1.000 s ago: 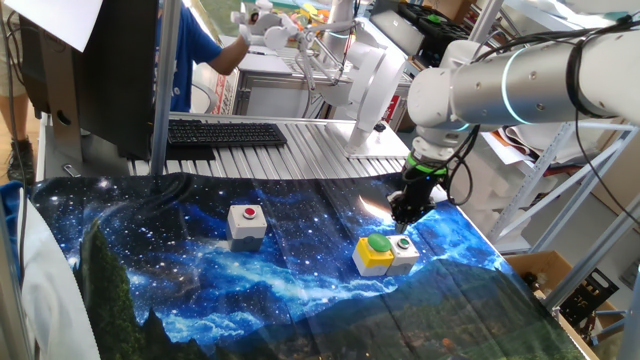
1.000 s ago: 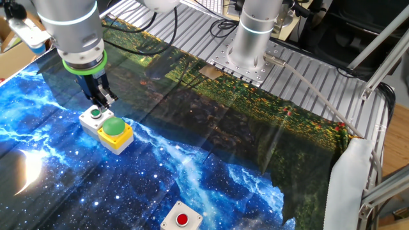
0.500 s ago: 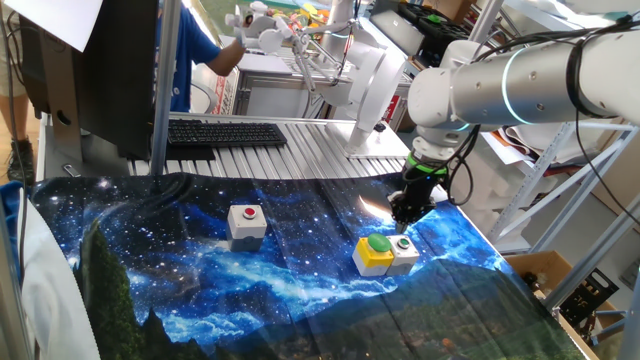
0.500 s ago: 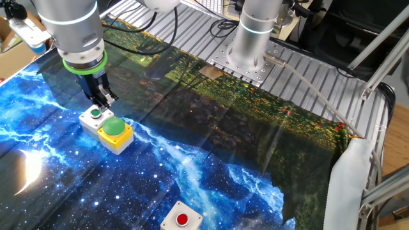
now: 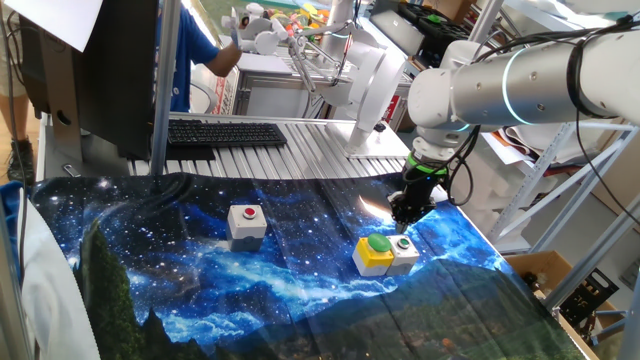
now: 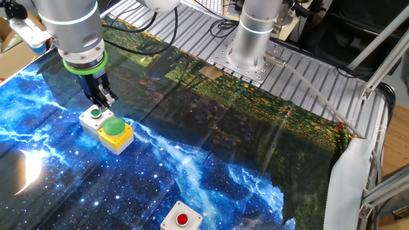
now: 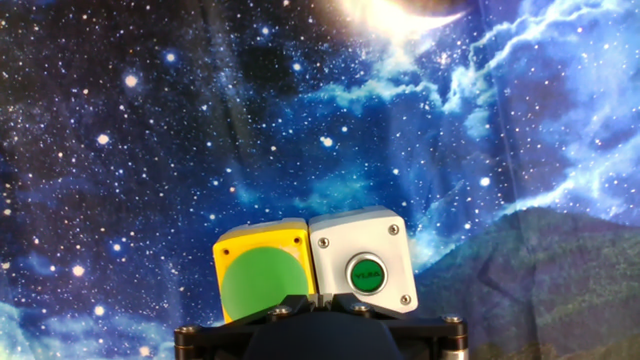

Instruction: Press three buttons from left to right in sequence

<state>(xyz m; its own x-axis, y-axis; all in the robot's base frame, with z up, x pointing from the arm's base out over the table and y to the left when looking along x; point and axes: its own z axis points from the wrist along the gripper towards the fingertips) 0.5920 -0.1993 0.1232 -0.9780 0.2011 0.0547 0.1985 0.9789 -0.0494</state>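
The grey box with the red button (image 5: 247, 220) stands at the left on the starry cloth; it also shows in the other fixed view (image 6: 181, 219). The yellow box with the large green dome (image 5: 375, 252) (image 6: 115, 131) (image 7: 262, 280) touches the small grey box with the tiny green button (image 5: 404, 252) (image 6: 94, 117) (image 7: 365, 262). My gripper (image 5: 405, 215) (image 6: 102, 99) hovers a little above and behind the small grey box, apart from it. In the hand view the fingertips of the gripper (image 7: 318, 298) touch each other and hold nothing.
A black keyboard (image 5: 225, 132) lies on the ribbed metal table behind the cloth. The arm's base (image 6: 246, 61) stands at the table's near side. A person in blue (image 5: 195, 50) works behind the table. The cloth's edge hangs off at the right (image 6: 348, 172).
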